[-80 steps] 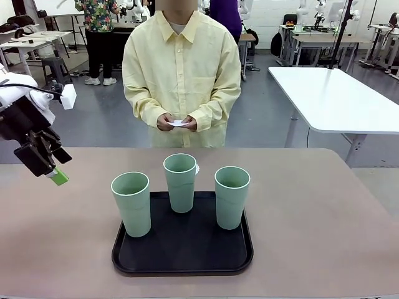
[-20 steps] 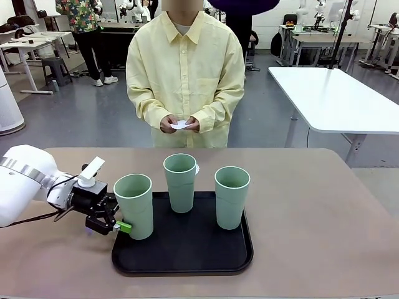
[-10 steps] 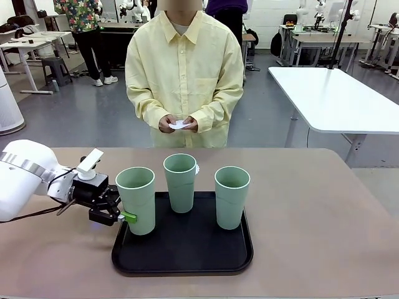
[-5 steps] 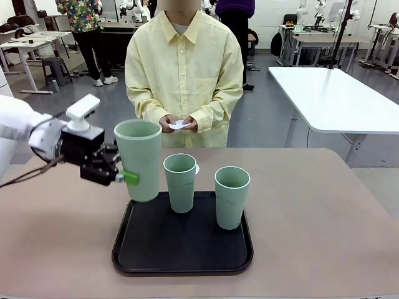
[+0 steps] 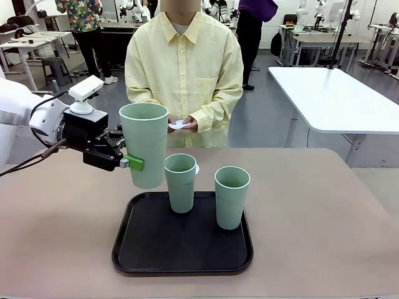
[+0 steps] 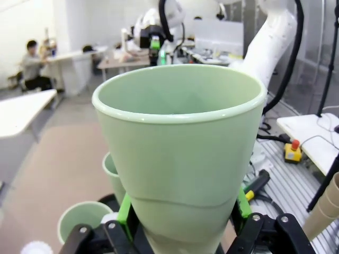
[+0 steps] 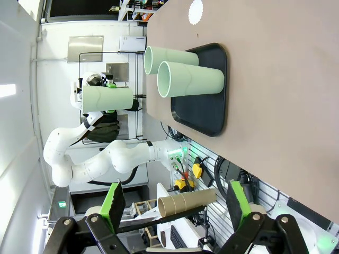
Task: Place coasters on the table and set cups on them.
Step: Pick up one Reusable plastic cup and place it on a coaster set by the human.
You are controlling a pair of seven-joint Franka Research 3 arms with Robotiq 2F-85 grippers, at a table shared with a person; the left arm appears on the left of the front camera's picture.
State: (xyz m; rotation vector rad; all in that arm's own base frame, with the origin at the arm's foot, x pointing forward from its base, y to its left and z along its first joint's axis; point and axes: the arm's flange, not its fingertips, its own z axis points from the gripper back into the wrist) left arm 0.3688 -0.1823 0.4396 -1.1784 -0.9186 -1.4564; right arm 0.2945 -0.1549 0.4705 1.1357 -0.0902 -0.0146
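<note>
The left tool (image 5: 133, 164), reaching in from nine o'clock, is clenched on the lower wall of a pale green cup (image 5: 144, 143). It holds the cup upright in the air, clear of the bench (image 5: 324, 218) and over the ten o'clock corner of the black tray (image 5: 181, 252). In the left wrist view the green pads (image 6: 125, 210) press this tumbler from both sides near its base. Two more cups stand on the tray, the middle cup (image 5: 181, 182) at its twelve o'clock edge and the third cup (image 5: 232, 197) at about two o'clock, apart from each other. One coaster (image 7: 195, 11) lies flat on the bench just beyond the tray's twelve o'clock edge, mostly hidden behind the middle cup in the front view. The person (image 5: 184, 68) stands at the bench's twelve o'clock side, both hands (image 5: 179, 123) holding a white doily (image 5: 178, 125) at waist height. The right tool (image 7: 176, 205) is released, its fingers spread wide with nothing between them, well away from the tray.
</note>
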